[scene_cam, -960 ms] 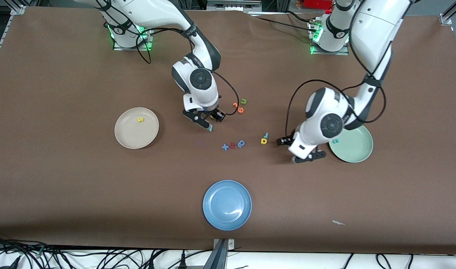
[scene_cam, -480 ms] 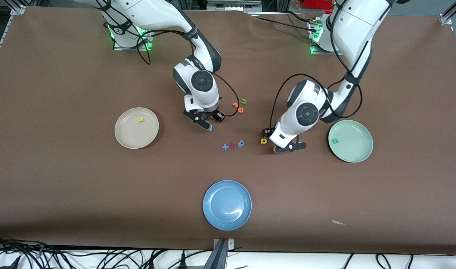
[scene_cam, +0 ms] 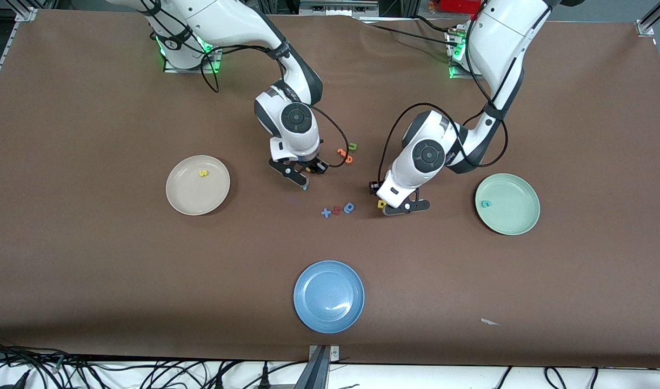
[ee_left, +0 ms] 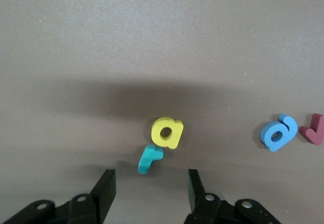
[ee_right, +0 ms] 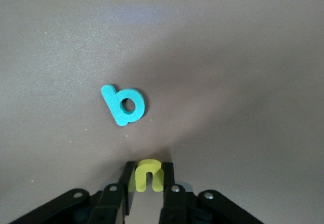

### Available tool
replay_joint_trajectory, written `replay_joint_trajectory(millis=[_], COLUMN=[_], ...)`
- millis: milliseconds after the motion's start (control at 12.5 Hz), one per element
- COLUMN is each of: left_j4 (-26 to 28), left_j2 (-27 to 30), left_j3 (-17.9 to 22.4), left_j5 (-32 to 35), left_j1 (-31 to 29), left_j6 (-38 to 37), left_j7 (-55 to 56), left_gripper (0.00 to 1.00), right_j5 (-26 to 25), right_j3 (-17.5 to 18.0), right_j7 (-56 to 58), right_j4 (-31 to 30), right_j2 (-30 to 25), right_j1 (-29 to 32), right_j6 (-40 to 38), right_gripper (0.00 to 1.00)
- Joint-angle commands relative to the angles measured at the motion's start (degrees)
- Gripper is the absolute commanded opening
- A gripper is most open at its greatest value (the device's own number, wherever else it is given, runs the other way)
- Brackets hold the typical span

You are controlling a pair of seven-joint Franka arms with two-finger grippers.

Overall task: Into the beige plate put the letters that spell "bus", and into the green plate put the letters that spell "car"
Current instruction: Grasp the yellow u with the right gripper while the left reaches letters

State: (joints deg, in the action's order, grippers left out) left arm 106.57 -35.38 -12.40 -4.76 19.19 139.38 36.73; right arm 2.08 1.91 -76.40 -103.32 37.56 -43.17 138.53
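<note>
Near the round cream-beige plate (scene_cam: 198,185), right end effector (ee_right: 148,177) clamped on small yellow foam u (ee_right: 150,174), beside teal foam b (ee_right: 125,105), left end effector (ee_left: 150,191) spread wide over yellow foam a (ee_left: 167,132).

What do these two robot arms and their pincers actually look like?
Both arms are glossy white with dark grey joint bands and round caps; black cables loop along them, and green lights glow at the bases. The left gripper and right gripper are matte black, each with two flat fingers and small screws.

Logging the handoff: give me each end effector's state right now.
Left end effector: open, above the teal r and yellow a, holding nothing.
Right end effector: shut on the yellow u.
</note>
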Motion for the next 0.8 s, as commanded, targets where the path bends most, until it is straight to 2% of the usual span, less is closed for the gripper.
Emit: replay_joint_trajectory(millis=[0, 80, 240, 400, 720], left_j4=[-0.14, -0.31, -0.40, -0.57, -1.36], left_j2=[-0.65, -1.09, -1.79, -1.71, -1.71], left_j3=[0.62, 0.63, 0.63, 0.54, 0.45], left_j5=[1.24, 2.55, 5.19, 5.81, 5.73], left_j1=[0.41, 0.41, 0.41, 0.41, 0.41], left_j6=[1.51, 1.59, 1.60, 1.60, 1.60], left_j7=[0.98, 0.98, 2.29, 3.00, 3.88], left_gripper=[0.65, 0.65, 0.65, 0.65, 0.48], right_j5=[0.74, 0.74, 0.65, 0.82, 0.91], right_j3=[-0.16, -0.33, -1.20, -3.57, -9.63], right_j7=[0.46, 0.90, 3.78, 5.47, 19.49], right_j4=[0.48, 0.48, 0.83, 0.75, 0.66], right_j2=[0.23, -0.29, -3.36, -6.52, -9.96], right_j1=[-0.42, -0.34, 0.10, 0.45, 0.89], right_j6=[-0.89, -1.24, -6.83, -10.63, -17.40], right_gripper=[0.09, 0.09, 0.09, 0.11, 0.11])
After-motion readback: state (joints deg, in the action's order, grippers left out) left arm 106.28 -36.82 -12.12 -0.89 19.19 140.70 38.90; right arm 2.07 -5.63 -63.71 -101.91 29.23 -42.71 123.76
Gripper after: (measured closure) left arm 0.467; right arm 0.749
